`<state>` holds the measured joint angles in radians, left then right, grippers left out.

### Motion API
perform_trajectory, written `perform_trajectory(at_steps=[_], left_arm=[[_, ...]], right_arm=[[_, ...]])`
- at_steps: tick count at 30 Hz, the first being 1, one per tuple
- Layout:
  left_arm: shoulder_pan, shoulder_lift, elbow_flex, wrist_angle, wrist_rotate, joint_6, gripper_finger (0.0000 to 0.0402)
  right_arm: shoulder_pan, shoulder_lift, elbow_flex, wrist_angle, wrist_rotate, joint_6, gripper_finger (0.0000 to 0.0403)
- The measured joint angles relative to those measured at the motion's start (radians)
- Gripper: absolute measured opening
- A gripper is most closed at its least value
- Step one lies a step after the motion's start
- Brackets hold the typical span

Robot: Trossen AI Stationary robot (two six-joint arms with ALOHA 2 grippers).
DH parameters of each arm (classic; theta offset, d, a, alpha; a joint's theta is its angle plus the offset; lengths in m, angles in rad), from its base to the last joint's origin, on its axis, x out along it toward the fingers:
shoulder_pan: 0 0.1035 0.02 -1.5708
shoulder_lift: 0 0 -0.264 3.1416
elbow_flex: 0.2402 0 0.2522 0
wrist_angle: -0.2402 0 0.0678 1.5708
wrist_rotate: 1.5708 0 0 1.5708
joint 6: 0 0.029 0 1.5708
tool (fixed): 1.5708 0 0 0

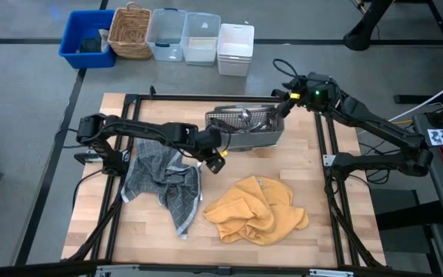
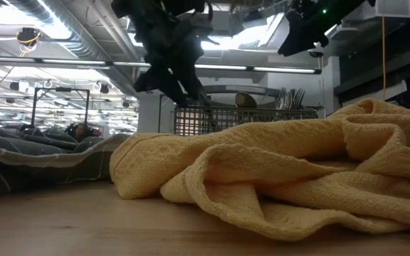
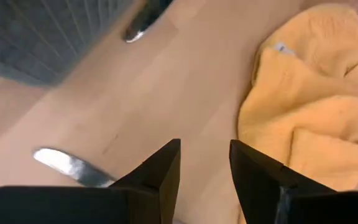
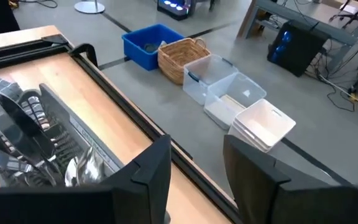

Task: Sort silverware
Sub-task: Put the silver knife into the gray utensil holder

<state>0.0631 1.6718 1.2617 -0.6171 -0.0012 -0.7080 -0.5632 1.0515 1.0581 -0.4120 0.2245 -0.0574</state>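
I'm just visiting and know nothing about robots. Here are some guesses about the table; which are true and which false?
1. Two cloths lie on the table. True: a grey cloth and a yellow cloth.
2. The left gripper holds a fork. False: its fingers are open and empty, above bare wood beside a piece of silverware.
3. The mesh caddy has silverware standing in it. True.
4. The right gripper is over the yellow cloth. False: it is at the caddy's far right corner, fingers open.
5. The wicker basket sits on the table. False: it stands on the floor beyond the table, among the bins.
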Motion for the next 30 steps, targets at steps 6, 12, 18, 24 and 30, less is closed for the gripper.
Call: perform_trajectory(at_steps=[6,12,18,24,30], left_arm=[[-0.036,0.001,-0.013,-0.048,-0.002,-0.052,0.0127],[-0.075,0.005,-0.013,-0.138,-0.002,-0.172,0.0127],[-0.116,0.058,-0.013,-0.157,-0.031,-0.262,0.0127],[-0.129,0.14,-0.013,-0.123,-0.059,-0.262,0.0127],[-0.135,0.183,-0.014,-0.155,-0.059,-0.262,0.0127]], right_arm=[[0.001,0.0,0.008,-0.006,-0.012,0.001,0.0149],[0.001,0.0,0.008,-0.031,-0.147,0.082,0.0149],[0.001,0.0,0.008,-0.056,-0.242,0.135,0.0149],[0.001,0.0,0.008,-0.059,-0.244,0.14,0.0149],[0.001,0.0,0.008,-0.064,-0.244,0.139,0.0149]])
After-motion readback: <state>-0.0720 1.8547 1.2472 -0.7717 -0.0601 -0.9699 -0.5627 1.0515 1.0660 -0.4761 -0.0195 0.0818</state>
